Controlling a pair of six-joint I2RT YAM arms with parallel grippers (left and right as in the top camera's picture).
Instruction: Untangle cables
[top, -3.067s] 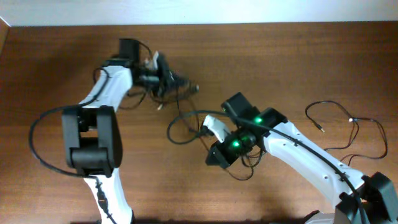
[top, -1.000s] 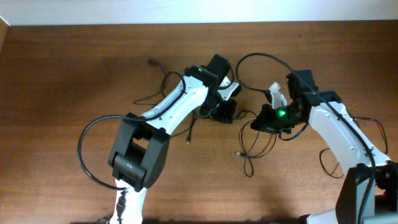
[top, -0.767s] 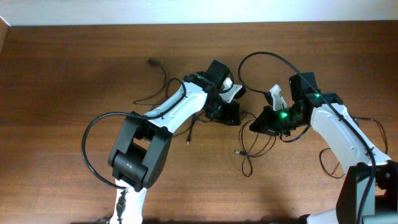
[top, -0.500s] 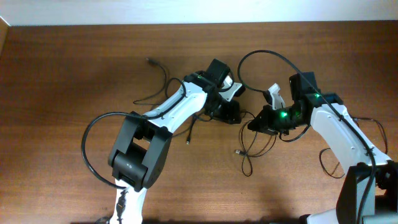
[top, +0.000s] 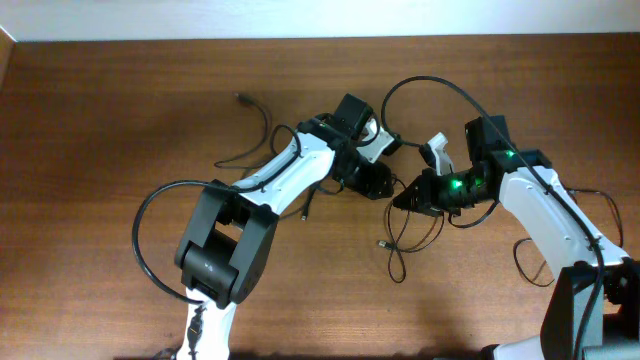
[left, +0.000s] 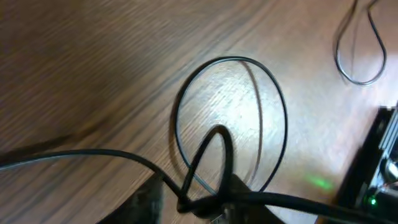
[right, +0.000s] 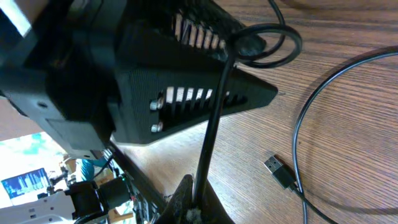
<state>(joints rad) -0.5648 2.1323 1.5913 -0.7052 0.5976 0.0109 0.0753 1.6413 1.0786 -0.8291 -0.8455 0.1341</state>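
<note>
Left pincer: your left pincer (top: 378, 183) sits at mid-table with its fingers parted. In its wrist view a twist (left: 205, 186) of cable lies between them, not visibly pinched.
Right pincer: your right pincer (top: 402, 199) is clenched on one strand, which rises straight out of its tips in its own wrist view.
Cables: the cables (top: 398, 262) bunch under and just on the near side of the two pincers. A tall arch (top: 430, 82) swings toward the far edge, and a thin run trails left to a small plug (top: 243, 97). More loose wire lies by the right arm's base.
Key relation: the two pincers are just beside each other, so the twist lies at the left pincer's tips and just left of the right one.
Long axis: the strand between them runs roughly left to right across the table.
Loop: a flat loop (left: 230, 58) lies on the wood beyond the twist, crossed only at its neck.
Nearer arm: the left, I judge, since it stands right on the twist.
Edges: the arch reaches close to the far edge of the table (top: 100, 150), but you have ample room that way.
Open room: there is wide bare wood to the left and on the near side. The right side is cluttered with wire.
Next move: it likely calls for drawing the pincers apart along that left-right line, with the left going left. Watch the two housings, which are nearly touching.
</note>
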